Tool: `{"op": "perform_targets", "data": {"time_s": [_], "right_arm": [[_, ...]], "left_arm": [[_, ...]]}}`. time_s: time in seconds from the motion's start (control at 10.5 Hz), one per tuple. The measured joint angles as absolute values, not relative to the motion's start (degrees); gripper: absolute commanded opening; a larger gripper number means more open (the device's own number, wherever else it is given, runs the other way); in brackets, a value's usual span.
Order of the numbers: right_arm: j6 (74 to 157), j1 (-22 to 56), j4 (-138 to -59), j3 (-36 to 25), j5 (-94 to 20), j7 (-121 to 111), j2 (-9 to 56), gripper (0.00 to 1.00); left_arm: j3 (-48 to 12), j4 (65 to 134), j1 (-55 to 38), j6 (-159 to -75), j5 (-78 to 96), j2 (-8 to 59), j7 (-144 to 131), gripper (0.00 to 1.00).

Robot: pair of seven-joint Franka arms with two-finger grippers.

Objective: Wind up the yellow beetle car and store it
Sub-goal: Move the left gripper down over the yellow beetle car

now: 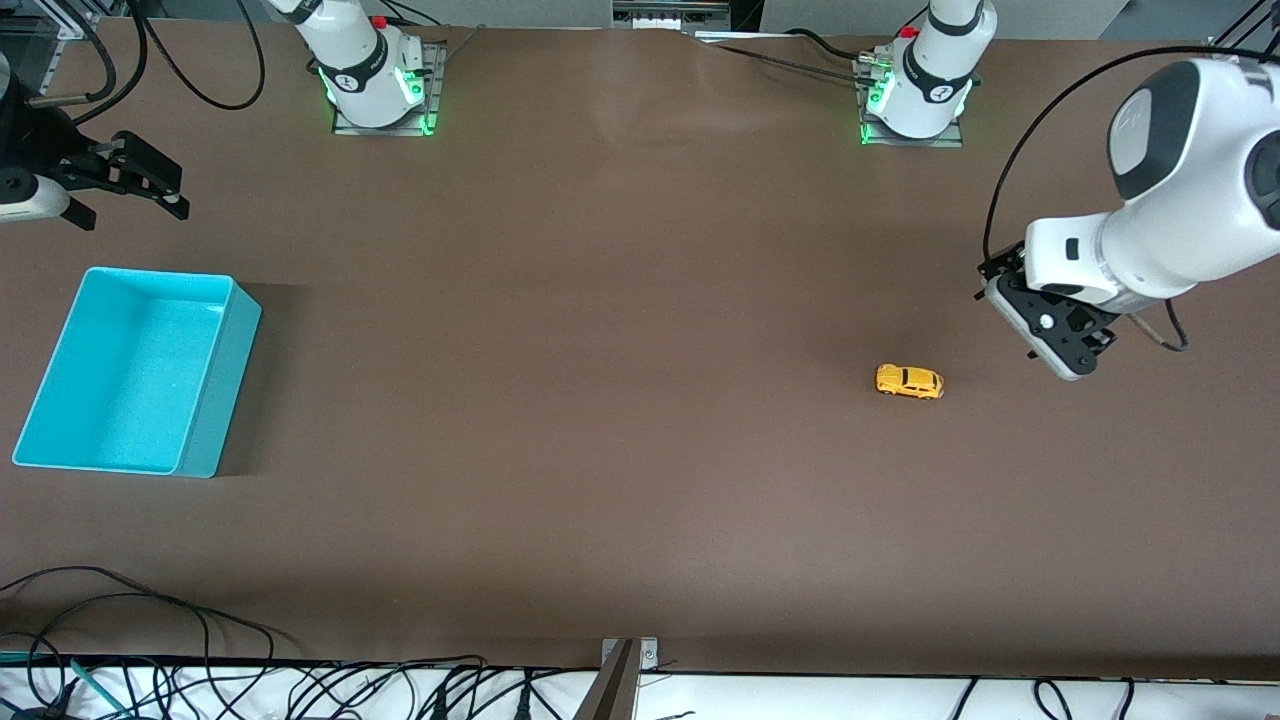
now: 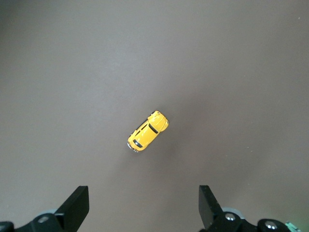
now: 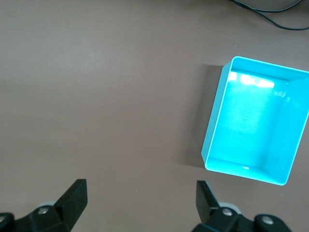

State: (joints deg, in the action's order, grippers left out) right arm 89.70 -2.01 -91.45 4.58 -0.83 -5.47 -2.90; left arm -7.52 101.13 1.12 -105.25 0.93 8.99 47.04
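Note:
The yellow beetle car (image 1: 908, 381) stands on its wheels on the brown table toward the left arm's end. It also shows in the left wrist view (image 2: 148, 131). My left gripper (image 1: 1058, 348) hangs in the air beside the car, a little toward the left arm's end of the table. It is open and empty (image 2: 144, 203), with the car lying ahead of its fingertips and apart from them. My right gripper (image 1: 130, 200) is open and empty (image 3: 140, 198), held in the air at the right arm's end of the table.
An empty teal bin (image 1: 225, 390) stands on the table at the right arm's end, below the right gripper in the front view; it also shows in the right wrist view (image 3: 212, 121). Cables lie along the table edge nearest the front camera (image 1: 150, 610).

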Motion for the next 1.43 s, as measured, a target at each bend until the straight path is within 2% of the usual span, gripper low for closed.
{"op": "perform_targets", "data": {"time_s": [0.38, 1.05, 1.43], "right_arm": [[89.67, -2.01, -91.44, 4.58, -0.83, -5.47, -2.89, 1.0], [89.65, -2.0, -91.41, 4.58, -0.83, -5.47, -2.9, 1.0], [89.64, -2.0, -91.41, 4.58, -0.83, -5.47, -2.9, 1.0]], "left_arm": [[-7.5, 108.16, 1.14, -114.68, 0.08, 12.04, 55.7, 1.0], [-7.46, 115.89, 1.3, -136.0, -0.03, 23.2, 76.88, 1.0], [-7.53, 119.91, 1.21, -142.29, -2.51, 25.63, 79.68, 1.0]]}}
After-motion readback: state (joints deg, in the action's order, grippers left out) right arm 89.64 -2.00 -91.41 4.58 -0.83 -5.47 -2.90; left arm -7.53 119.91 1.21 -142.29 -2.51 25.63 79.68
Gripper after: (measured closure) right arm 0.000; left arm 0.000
